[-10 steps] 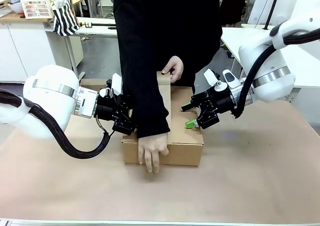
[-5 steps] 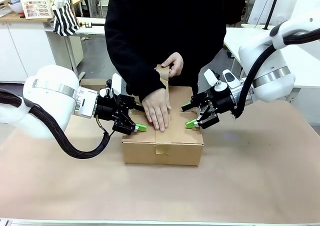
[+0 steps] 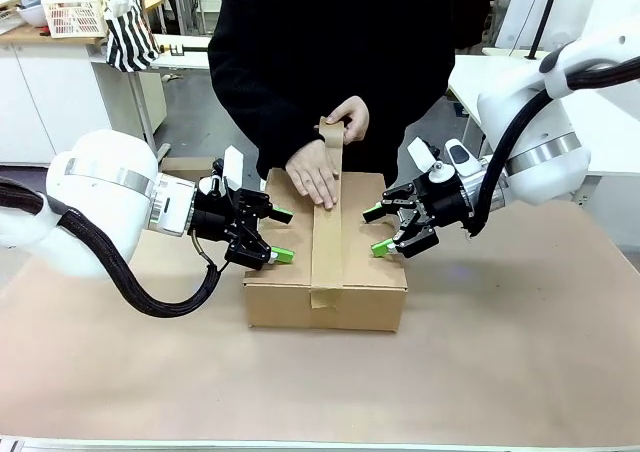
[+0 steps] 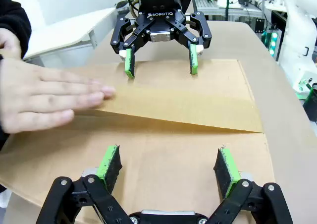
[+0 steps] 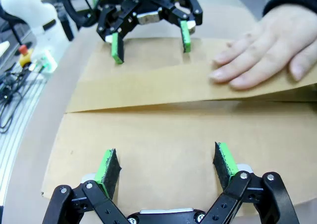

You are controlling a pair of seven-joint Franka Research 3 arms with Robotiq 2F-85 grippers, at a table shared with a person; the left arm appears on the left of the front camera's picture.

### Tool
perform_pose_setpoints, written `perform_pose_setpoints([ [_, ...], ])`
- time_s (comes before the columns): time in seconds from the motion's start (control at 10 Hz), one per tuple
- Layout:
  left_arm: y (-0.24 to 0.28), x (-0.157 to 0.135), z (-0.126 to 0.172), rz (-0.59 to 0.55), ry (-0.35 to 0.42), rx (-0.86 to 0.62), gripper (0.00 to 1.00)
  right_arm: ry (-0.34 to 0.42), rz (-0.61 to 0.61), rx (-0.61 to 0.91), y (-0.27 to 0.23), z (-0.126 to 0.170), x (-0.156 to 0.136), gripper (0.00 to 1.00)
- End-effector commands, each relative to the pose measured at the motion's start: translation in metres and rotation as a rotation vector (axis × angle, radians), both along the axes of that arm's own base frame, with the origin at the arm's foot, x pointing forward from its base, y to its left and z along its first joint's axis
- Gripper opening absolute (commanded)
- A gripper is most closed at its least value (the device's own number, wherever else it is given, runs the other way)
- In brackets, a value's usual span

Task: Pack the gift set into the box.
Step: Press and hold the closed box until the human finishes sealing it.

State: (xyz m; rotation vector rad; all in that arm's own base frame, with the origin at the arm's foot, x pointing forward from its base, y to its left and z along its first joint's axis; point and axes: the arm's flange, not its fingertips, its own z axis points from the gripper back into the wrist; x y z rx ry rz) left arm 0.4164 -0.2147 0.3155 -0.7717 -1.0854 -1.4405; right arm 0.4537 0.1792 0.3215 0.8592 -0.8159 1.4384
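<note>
Box (image 3: 325,272) mid-frame on counter (image 3: 500,372), flaps shut, person's hand (image 3: 315,180) smoothing tape (image 3: 327,242); gift set presumably inside, unseen. Left gripper (image 3: 272,236) & right gripper (image 3: 382,230) jaws spread, empty, holding flaps down. Nearly done

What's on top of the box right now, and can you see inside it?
On the box: a strip of brown tape along the seam, a person's hand pressing it, both open claws, left and right, over the lid. Flaps closed; contents hidden.

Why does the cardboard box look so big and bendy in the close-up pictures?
Both wrist views use wide-angle lenses: the brown cardboard box fills each picture and its straight edges splay outward. In the front view it looks small and square, evenly lit, casting only a soft shadow on the table.
</note>
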Motion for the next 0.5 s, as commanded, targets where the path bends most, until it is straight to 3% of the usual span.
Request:
perform_pose_setpoints([
  [0.0, 0.0017, -0.0018, -0.002, 0.0, -0.01, 0.011, 1.0, -0.001, 0.0, 0.0, 0.0002, 0.0001, -0.0001, 1.0],
  [0.4, 0.0017, -0.0018, -0.002, 0.0, -0.01, 0.011, 1.0, -0.001, 0.0, 0.0, 0.0002, 0.0001, -0.0001, 1.0],
])
